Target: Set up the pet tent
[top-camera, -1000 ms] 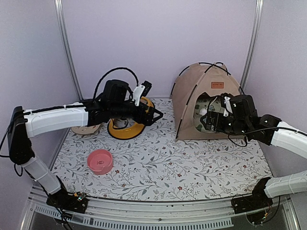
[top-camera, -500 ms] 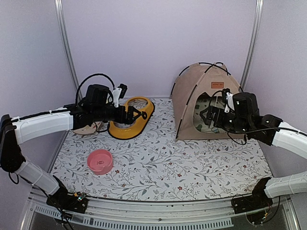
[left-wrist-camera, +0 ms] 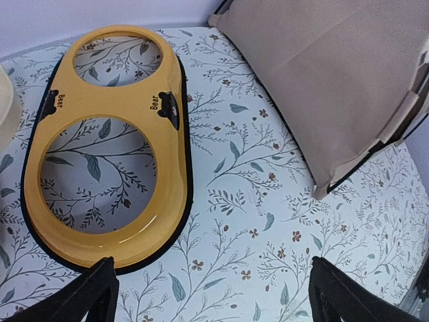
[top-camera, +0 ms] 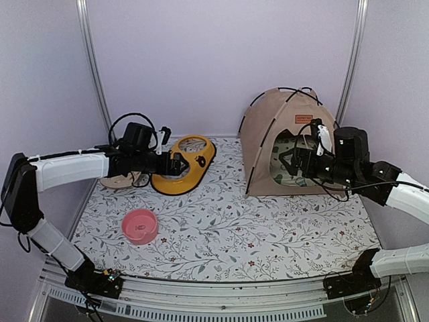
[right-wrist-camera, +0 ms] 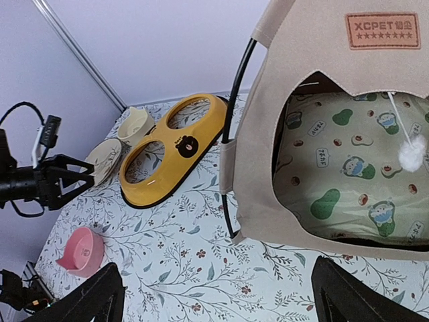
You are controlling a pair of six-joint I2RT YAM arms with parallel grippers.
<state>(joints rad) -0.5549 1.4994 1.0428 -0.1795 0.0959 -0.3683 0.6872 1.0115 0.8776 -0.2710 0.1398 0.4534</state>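
Note:
The tan pet tent (top-camera: 288, 137) stands upright at the back right, with black poles crossing over its top and a brown label above its opening. It also fills the top right of the left wrist view (left-wrist-camera: 335, 74) and of the right wrist view (right-wrist-camera: 315, 54). A cream mat with green prints (right-wrist-camera: 342, 174) lies inside, and a white pom-pom (right-wrist-camera: 411, 153) hangs in the opening. My right gripper (top-camera: 289, 161) (right-wrist-camera: 220, 267) is open and empty just in front of the opening. My left gripper (top-camera: 191, 162) (left-wrist-camera: 212, 263) is open and empty over the yellow feeder (top-camera: 184, 168).
The yellow double-bowl feeder (left-wrist-camera: 167, 168) (right-wrist-camera: 201, 127) lies on the floral cloth left of the tent. Beige bowls (top-camera: 120, 180) (right-wrist-camera: 134, 124) sit at the far left, behind the left arm. A pink bowl (top-camera: 139, 225) (right-wrist-camera: 82, 249) rests front left. Walls stand close behind and at both sides.
The left arm has drawn back to the left and lowered, its gripper now by the feeder. The right gripper has risen a little at the tent opening. Both stay open.

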